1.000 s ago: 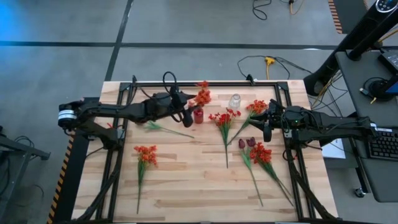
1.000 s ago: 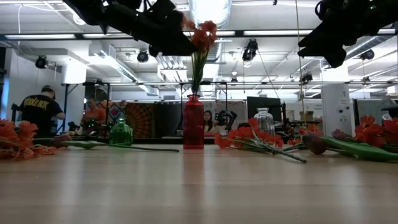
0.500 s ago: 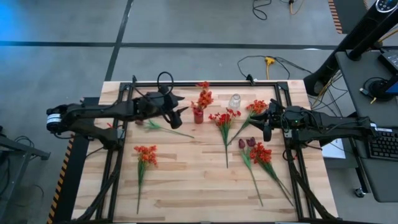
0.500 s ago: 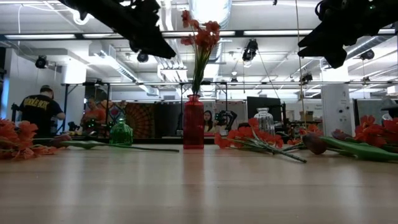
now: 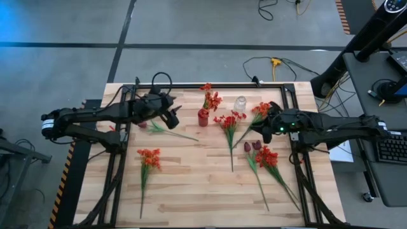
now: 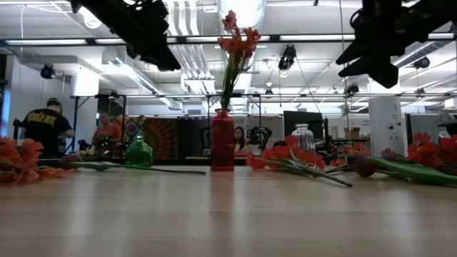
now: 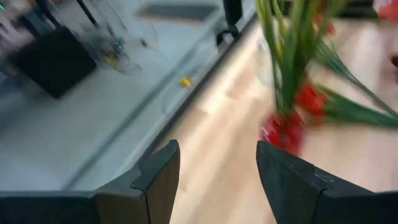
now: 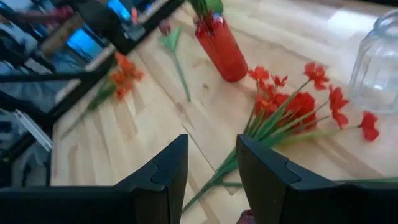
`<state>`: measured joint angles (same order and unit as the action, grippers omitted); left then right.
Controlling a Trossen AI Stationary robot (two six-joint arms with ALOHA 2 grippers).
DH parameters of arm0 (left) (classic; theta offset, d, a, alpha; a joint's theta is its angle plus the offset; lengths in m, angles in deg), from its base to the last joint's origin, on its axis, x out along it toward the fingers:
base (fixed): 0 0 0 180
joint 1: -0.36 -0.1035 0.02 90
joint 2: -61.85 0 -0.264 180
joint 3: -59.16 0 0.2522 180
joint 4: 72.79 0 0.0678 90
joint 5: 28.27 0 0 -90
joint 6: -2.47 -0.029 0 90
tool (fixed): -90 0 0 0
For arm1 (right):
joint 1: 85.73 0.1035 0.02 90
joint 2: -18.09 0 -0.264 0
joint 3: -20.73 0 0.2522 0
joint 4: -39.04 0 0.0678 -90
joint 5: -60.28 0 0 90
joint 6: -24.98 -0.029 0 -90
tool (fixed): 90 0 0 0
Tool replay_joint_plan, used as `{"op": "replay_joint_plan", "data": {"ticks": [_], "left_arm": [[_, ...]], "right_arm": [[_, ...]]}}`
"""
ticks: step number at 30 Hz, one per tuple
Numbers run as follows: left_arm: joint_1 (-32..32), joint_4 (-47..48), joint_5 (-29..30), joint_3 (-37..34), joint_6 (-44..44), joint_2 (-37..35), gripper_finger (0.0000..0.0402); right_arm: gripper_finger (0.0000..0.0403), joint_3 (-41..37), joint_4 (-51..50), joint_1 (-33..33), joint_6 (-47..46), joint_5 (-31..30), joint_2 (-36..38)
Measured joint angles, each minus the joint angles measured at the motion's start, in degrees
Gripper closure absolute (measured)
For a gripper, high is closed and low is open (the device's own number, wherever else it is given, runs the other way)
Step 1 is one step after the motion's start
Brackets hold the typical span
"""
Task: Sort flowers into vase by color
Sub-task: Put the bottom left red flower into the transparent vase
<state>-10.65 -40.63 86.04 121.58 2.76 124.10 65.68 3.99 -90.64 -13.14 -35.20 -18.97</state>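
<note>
A red vase stands near the far edge, and one orange-red flower stands upright in it, its stalk in the neck. Other red, orange and maroon flowers lie flat on the table: an orange one, a red one, an orange one, maroon buds and a maroon-tipped stem. My left gripper hangs open and empty left of the red vase. My right gripper hovers open and empty above the flowers on the right.
A clear glass vase stands right of the red vase. The low view shows a green vase at the left. A black frame runs along the far edge and both sides. The near half of the table holds only long stalks.
My left gripper has drawn back from the flower in the red vase toward the table's left, and the flower stays standing in the vase by itself. My right gripper has shifted a little toward the table's left.
</note>
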Motion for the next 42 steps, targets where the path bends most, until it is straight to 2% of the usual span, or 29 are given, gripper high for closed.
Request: {"op": "replay_joint_plan", "data": {"ticks": [5, 15, 22, 25, 32, 42], "left_arm": [[3.44, 7.31, -1.33, -0.02, 6.79, -0.40, 0.0207], [10.82, 19.90, -1.72, -0.02, 6.79, -0.45, 0.0207], [14.61, 26.36, -10.55, -0.06, 12.20, -0.47, 0.0207], [16.76, 27.11, -13.45, -0.06, 15.08, -0.47, 0.0207], [22.66, 25.80, -10.60, -0.61, 16.32, -0.47, 0.0207], [27.53, 17.08, -9.68, -0.61, 5.63, -0.51, 0.0207]], "right_arm": [[0.0275, 4.64, -6.62, 0.02, -0.36, 1.19, -6.58], [0.0275, 12.53, -17.39, 0.02, -3.44, 1.36, -18.15], [0.0275, 18.61, -23.59, 0.26, -7.51, 5.77, -22.32], [0.0275, 20.93, -27.14, 1.69, -9.96, 6.33, -23.85], [0.0275, 22.59, -29.10, 9.29, -18.47, 7.03, -27.61], [0.0275, 22.51, -28.94, 21.23, -34.33, 7.00, -36.86]]}}
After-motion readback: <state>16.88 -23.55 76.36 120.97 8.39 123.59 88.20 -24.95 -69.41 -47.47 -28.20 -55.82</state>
